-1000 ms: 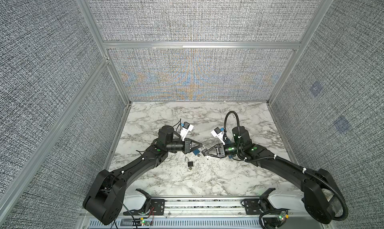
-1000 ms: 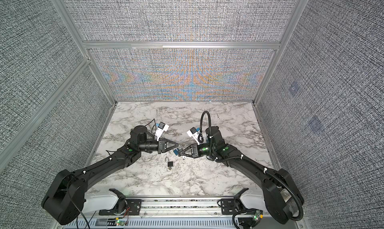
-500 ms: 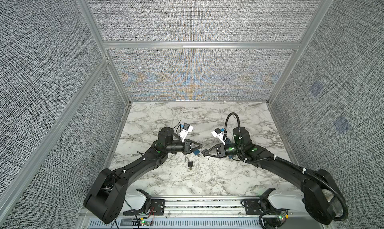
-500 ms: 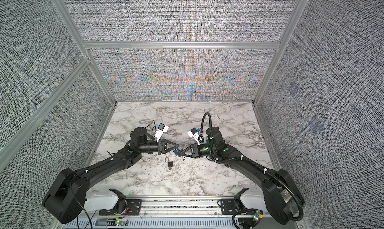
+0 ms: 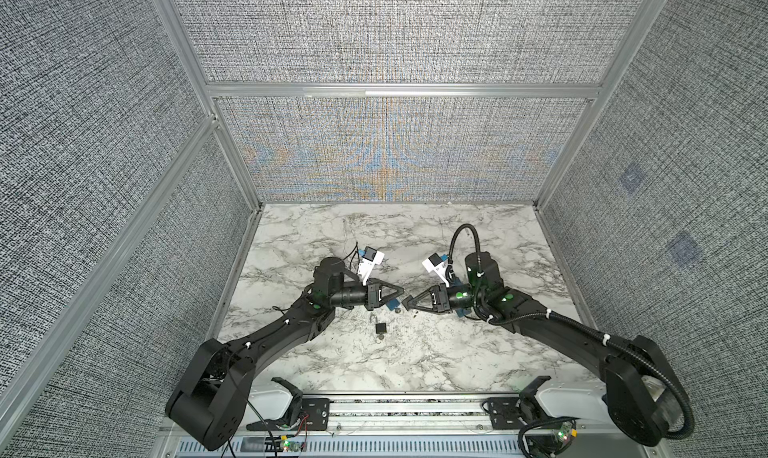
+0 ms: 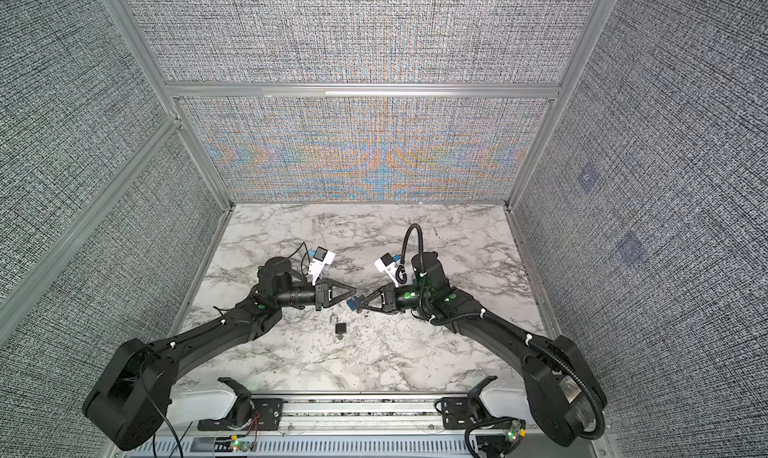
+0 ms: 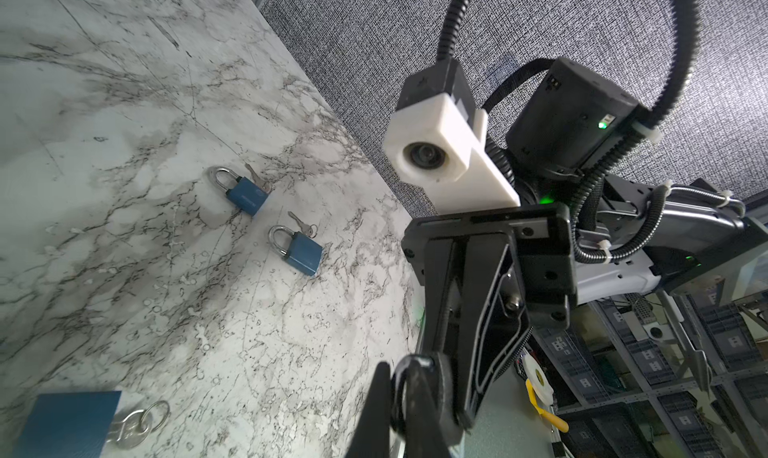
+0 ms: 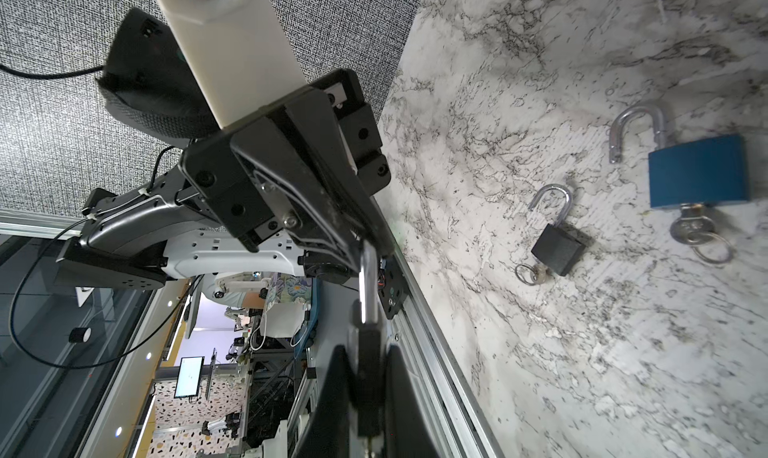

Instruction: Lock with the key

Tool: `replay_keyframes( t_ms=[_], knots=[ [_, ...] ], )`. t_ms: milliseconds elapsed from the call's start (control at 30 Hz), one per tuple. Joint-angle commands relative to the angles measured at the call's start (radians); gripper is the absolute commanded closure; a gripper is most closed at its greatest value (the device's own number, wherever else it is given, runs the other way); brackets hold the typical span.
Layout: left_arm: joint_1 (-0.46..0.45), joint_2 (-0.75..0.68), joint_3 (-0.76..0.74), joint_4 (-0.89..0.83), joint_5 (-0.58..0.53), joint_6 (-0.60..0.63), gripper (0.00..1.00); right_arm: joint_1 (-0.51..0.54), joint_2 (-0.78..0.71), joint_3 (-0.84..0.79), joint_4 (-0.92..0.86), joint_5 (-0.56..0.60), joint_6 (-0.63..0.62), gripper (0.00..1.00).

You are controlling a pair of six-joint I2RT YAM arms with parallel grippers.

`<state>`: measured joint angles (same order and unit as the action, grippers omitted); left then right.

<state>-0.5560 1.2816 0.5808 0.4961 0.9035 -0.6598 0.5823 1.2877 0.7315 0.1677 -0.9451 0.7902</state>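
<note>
My two grippers meet above the middle of the marble table. My right gripper (image 8: 368, 352) (image 5: 406, 303) is shut on the body of a black padlock (image 8: 368, 377). The padlock's silver shackle (image 8: 368, 277) points at my left gripper (image 7: 401, 377) (image 5: 401, 291), which is shut on the shackle's end. The held padlock barely shows in both top views. I cannot tell whether a key sits in it. The right jaws hide its underside.
On the table (image 5: 415, 360) below the grippers lie a small black padlock (image 5: 380, 328) (image 8: 557, 248) and a blue padlock (image 8: 698, 177) (image 6: 352, 304), both with open shackles and keys. Two shut blue padlocks (image 7: 247, 196) (image 7: 303, 252) with keys lie under the right arm.
</note>
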Motion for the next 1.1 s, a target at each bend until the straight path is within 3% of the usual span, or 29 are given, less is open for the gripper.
replay_keyframes(
  t_ms=[0,567,800,900,967,1067],
  knots=[
    [-0.015,-0.008,-0.02,-0.039,0.031,-0.009,1.0,-0.002,0.01,0.032,0.124,0.043,-0.037,1.0],
    [-0.043,-0.036,-0.073,0.01,0.016,-0.044,1.0,-0.001,0.101,0.1,0.124,0.07,-0.053,1.0],
    [-0.041,-0.055,-0.074,0.017,-0.102,-0.069,1.0,0.0,0.078,0.048,0.071,0.093,-0.088,1.0],
    [-0.038,-0.05,-0.063,0.013,-0.144,-0.095,1.0,-0.001,0.06,0.016,0.077,0.099,-0.084,0.93],
    [-0.036,-0.047,-0.054,0.015,-0.162,-0.115,1.0,-0.001,0.047,-0.002,0.085,0.104,-0.08,0.8],
    [-0.031,-0.04,-0.037,0.006,-0.189,-0.135,1.0,-0.002,0.029,-0.025,0.087,0.109,-0.083,0.7]
  ],
)
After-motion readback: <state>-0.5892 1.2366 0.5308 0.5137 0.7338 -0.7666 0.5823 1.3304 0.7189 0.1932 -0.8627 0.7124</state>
